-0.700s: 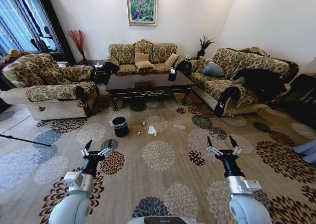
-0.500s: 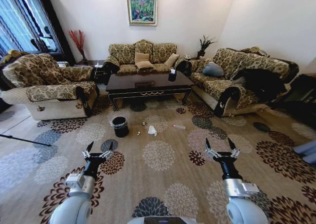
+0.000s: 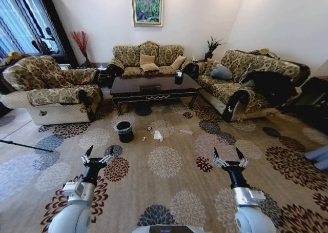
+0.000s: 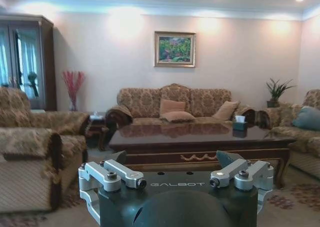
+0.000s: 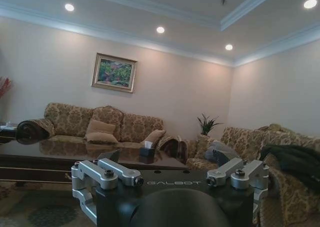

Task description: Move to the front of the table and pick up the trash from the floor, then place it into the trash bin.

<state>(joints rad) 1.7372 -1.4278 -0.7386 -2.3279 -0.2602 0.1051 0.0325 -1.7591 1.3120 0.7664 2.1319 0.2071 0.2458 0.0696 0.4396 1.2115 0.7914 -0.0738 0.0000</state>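
My right arm has sunk lower in frame; left gripper (image 3: pixel 98 154) and right gripper (image 3: pixel 227 156) spread apart, housings stamped GALBOT.

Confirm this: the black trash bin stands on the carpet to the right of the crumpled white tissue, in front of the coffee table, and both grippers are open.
One thing is wrong: in the head view the trash bin stands left of the tissue, not right. It is on the carpet in front of the coffee table, and the left gripper and right gripper are both open.
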